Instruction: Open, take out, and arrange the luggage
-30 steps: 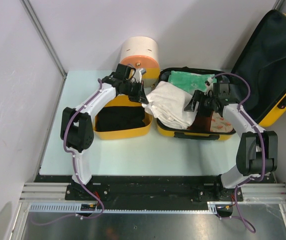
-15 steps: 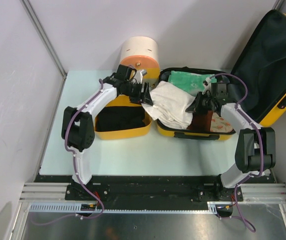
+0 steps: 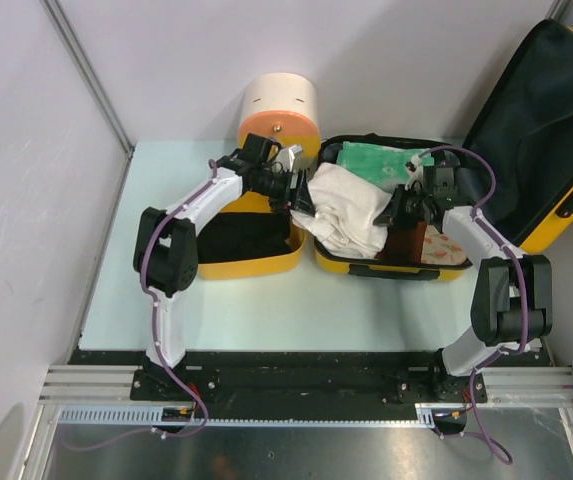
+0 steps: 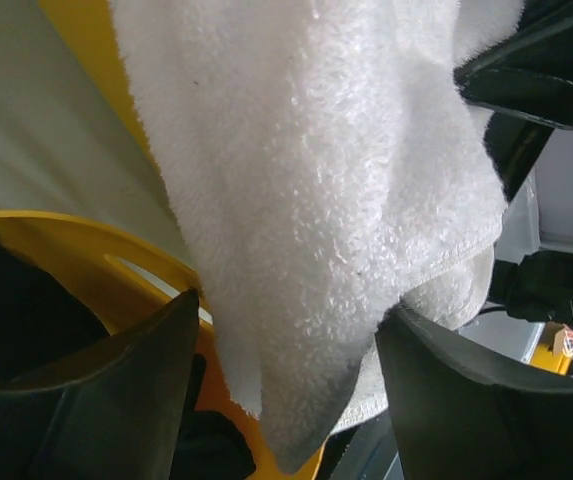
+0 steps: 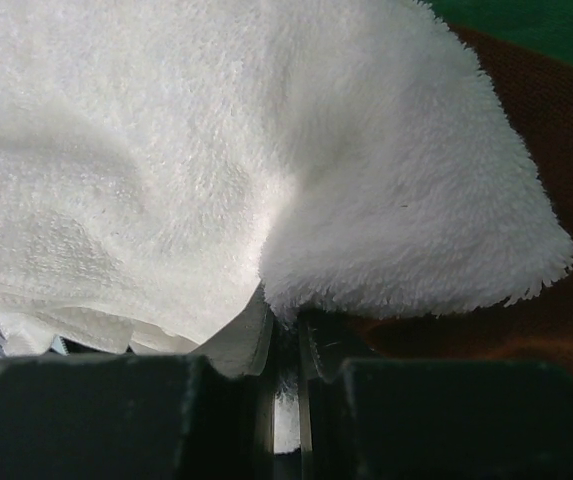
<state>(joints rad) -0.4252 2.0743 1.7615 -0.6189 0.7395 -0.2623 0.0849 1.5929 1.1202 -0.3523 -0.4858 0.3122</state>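
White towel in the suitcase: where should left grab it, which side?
The white towel's left edge, approached from the left: it hangs as a loose fold between the left gripper's open fingers, and the right gripper pinches the opposite edge.

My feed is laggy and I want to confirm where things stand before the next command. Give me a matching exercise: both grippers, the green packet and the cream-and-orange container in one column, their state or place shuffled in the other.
Things
1. left gripper
2. right gripper
3. green packet
4. cream-and-orange container

States or places
A. shut on the white towel
B. behind the small yellow tub, outside the suitcase
C. open, a finger on each side of the towel
D. inside the open suitcase, at its far side

Pairs: 1-C, 2-A, 3-D, 4-B
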